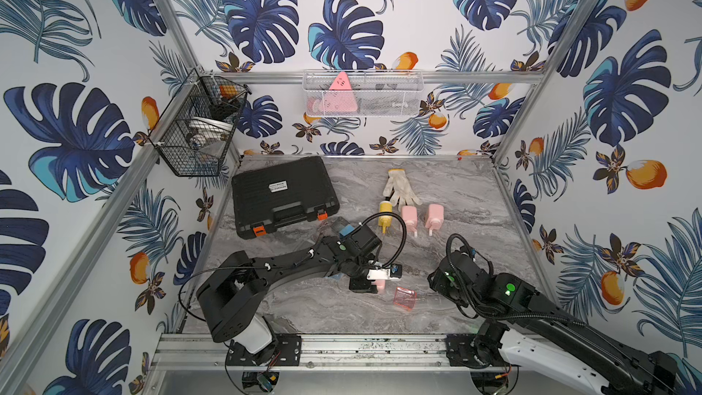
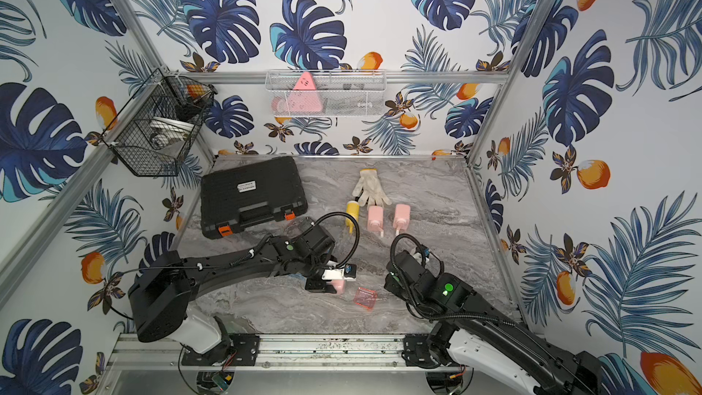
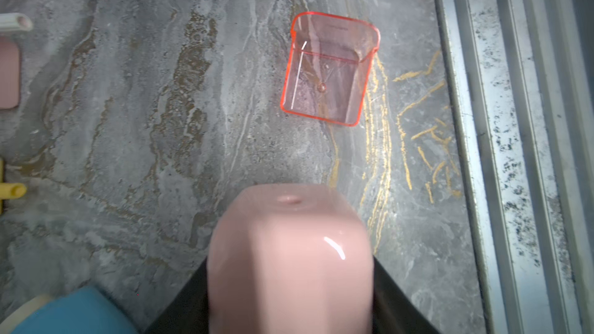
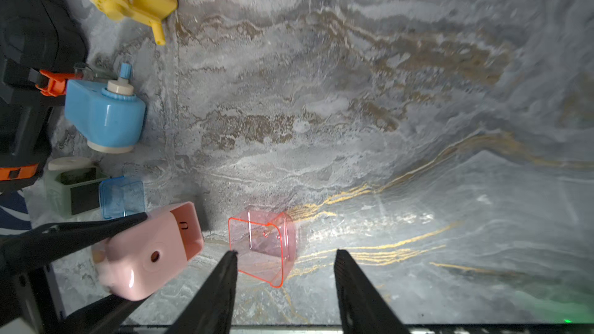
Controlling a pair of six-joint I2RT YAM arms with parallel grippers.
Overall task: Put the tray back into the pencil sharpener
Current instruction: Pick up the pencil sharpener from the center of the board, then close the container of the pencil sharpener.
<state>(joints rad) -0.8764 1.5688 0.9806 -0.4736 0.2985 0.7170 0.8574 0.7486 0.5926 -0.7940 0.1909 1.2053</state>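
The tray (image 1: pixel 404 298) lies loose on the table (image 1: pixel 475 199), near its 6 o'clock edge. In both top views it is just beside the sharpener (image 1: pixel 380 286), at the sharpener's 4 o'clock. The left gripper (image 4: pixel 144 257) clamps the sharpener. The right gripper (image 4: pixel 286 253), at the tray's 3 o'clock, stands wide, one fingertip (image 4: pixel 232 257) at the tray's rim; contact unclear. A case (image 1: pixel 283 195) sits at 11 o'clock.

Black case (image 1: pixel 283 193) (latches orange), white glove (image 1: pixel 399 188), yellow sharpener (image 1: pixel 384 212), blue sharpener (image 4: pixel 106 117)
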